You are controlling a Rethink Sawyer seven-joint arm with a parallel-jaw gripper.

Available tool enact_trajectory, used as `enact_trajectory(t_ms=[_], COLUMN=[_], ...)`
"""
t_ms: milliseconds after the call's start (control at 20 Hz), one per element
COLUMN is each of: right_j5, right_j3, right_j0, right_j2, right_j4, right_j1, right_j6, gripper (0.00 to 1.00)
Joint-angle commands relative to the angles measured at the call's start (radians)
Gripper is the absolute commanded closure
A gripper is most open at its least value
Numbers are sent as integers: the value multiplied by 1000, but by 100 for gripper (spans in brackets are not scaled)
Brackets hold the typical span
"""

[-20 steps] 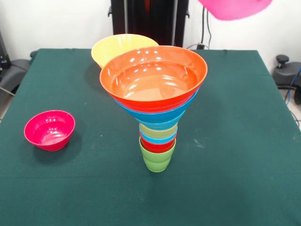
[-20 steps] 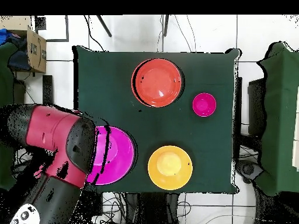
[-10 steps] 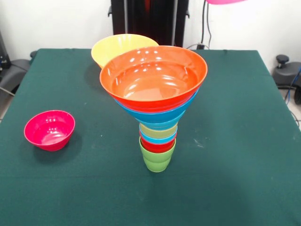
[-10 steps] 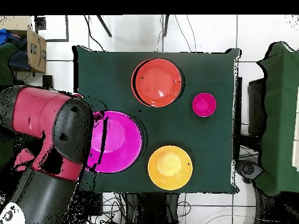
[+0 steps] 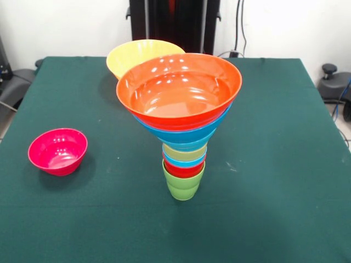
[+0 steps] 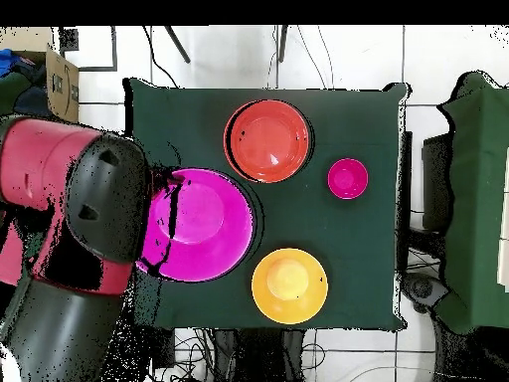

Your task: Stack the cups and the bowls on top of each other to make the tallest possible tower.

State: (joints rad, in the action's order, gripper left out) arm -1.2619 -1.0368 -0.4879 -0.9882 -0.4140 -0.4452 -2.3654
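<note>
Two bowls sit loose on the green table [image 5: 285, 164] in the front view: the small magenta bowl [image 5: 57, 151] at the left and the large yellow-orange bowl [image 5: 143, 56] at upper centre, behind the tower [image 5: 182, 121]. That tower stands at the middle of the frame, a lime green cup [image 5: 183, 183] at its base, red, light blue and yellowish rims above it, then a medium blue bowl [image 5: 184, 135] and the wide red-orange bowl [image 5: 179, 90] on top; you see no arm or claw in this view. From overhead, the red and black arm [image 6: 80, 229] fills the left of the frame with the large pink bowl [image 6: 199, 225] just beside its end, left of centre and apparently raised above the table. The claw itself is hidden under the arm and that bowl, so you cannot tell how its jaws stand, but it has hold of the bowl, which moves along with the arm. The step in hand looks like carrying the pink bowl toward the tower, whose red-orange top lies at upper centre. Next you need it centred over that rim and lowered gently, since the narrow base could tip.
</note>
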Motion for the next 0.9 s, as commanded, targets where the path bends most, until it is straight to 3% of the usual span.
enact_trajectory(t_ms=[50,900], right_j5=[-173,-179], right_j3=[143,283], right_j0=[63,111], right_j2=[47,66], right_j4=[103,153], right_j1=[55,93], right_j6=[-20,22], gripper=[100,100])
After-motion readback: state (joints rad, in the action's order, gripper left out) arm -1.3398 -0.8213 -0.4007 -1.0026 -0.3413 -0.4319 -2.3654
